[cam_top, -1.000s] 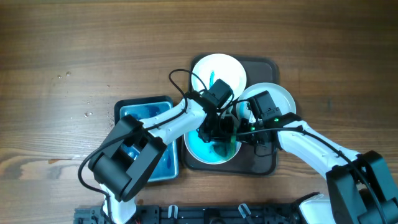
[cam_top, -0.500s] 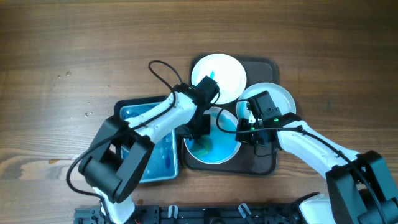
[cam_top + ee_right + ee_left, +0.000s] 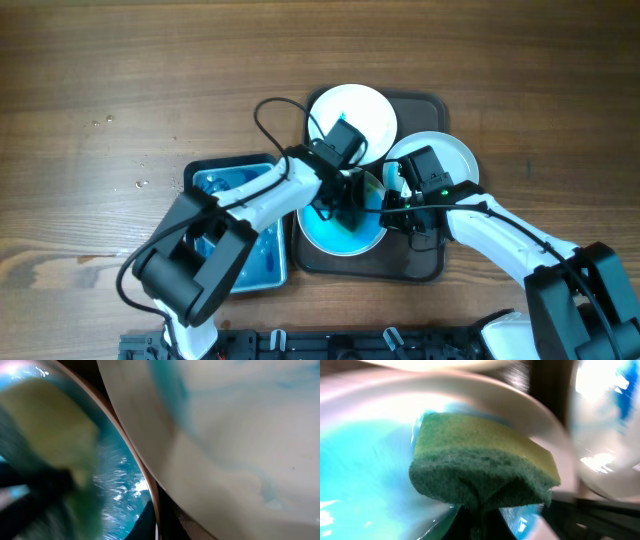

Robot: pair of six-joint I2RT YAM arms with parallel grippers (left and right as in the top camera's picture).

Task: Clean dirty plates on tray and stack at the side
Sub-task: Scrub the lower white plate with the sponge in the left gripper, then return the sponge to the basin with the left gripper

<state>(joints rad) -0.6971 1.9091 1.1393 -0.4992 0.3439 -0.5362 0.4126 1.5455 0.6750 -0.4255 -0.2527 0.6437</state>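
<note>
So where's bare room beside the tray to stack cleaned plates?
Open table right of the tray, beyond the right arm, and all along the far edge. Left is crowded: the teal tub sits right beside the tray.

Three plates [image 3: 350, 115], one tray [image 3: 422, 262], one blue tub [image 3: 238, 180], one sponge [image 3: 480, 460].

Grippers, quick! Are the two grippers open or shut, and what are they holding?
Left gripper: shut on the green sponge.
Right gripper: shut, at the rim of the blue plate; a grip cannot be told.
</note>
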